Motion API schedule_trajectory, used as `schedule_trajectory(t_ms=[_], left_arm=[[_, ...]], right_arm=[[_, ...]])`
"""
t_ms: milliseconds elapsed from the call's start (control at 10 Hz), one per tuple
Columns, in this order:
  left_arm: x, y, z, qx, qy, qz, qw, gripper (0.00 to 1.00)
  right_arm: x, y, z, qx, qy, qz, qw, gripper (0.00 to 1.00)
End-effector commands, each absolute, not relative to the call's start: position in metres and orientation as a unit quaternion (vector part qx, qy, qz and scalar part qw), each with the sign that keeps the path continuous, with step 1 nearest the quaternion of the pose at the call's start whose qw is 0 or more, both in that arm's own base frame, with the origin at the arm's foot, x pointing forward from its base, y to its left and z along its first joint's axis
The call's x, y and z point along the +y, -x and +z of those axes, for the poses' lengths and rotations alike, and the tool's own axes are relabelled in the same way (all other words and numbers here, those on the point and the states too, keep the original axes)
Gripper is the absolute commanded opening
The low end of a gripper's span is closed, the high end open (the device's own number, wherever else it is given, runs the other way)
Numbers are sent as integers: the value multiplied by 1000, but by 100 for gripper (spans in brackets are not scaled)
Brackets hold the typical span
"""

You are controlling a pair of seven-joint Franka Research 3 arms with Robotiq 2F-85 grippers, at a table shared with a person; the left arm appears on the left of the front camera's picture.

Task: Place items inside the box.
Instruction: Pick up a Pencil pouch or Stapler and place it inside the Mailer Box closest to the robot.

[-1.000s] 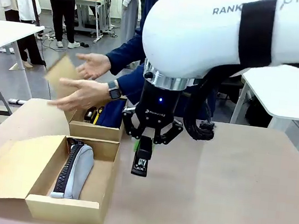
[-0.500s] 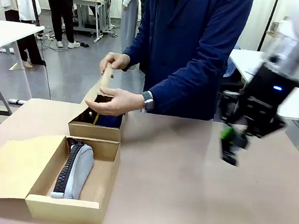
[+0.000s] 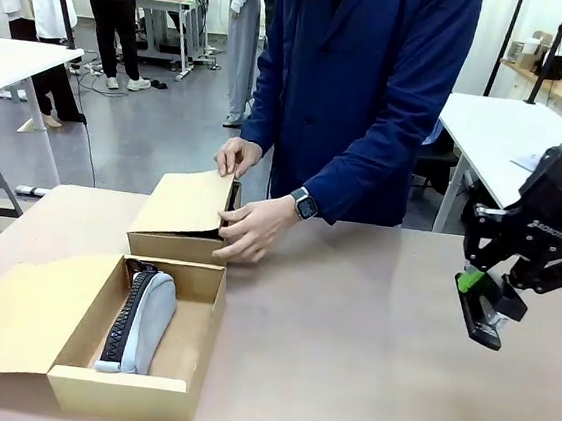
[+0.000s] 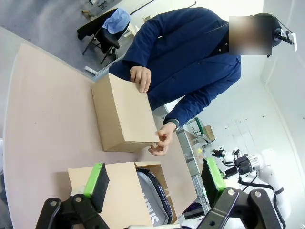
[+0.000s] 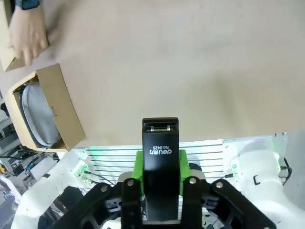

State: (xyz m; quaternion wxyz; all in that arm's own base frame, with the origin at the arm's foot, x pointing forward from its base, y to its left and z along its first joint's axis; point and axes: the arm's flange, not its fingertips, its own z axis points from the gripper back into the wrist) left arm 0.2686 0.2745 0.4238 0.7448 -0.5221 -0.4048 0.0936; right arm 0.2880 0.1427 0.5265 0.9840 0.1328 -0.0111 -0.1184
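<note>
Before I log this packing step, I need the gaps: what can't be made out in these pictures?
Front view: contents of the far cardboard box, under its closed lid and the person's hand.
Left wrist view: most of the grey pencil pouch, behind the near box's flap and cut by the bottom edge.
Right wrist view: lower part of the black clip-like tool, clamped between the fingers of the right gripper.

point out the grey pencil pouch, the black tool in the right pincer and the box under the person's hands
grey pencil pouch [image 3: 156, 320]: front view, middle of its grey fabric side
black clip-like tool [image 5: 160, 160]: right wrist view, its printed top face
far box [image 3: 183, 202]: front view, flat of its lid
</note>
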Motion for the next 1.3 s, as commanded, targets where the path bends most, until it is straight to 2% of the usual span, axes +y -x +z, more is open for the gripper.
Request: schedule_trajectory(t_ms=[0,400,600,900,1200], left_arm=[[275,-270,425,-418,525,88,736,100],[275,-270,425,-418,525,88,736,100],[275,-270,425,-418,525,88,736,100],[275,-270,425,-418,525,88,736,100],[275,-270,425,-418,525,88,736,100]], right_arm=[[176,-302,531,-17,-135,-73,988,22],[230,-308,534,-9,-70,-25,997,22],[213,-302,538,-33,-82,-62,994,22],[213,-305,534,-33,-50,-101,993,22],[265,-326,530,-26,-69,-41,996,22]])
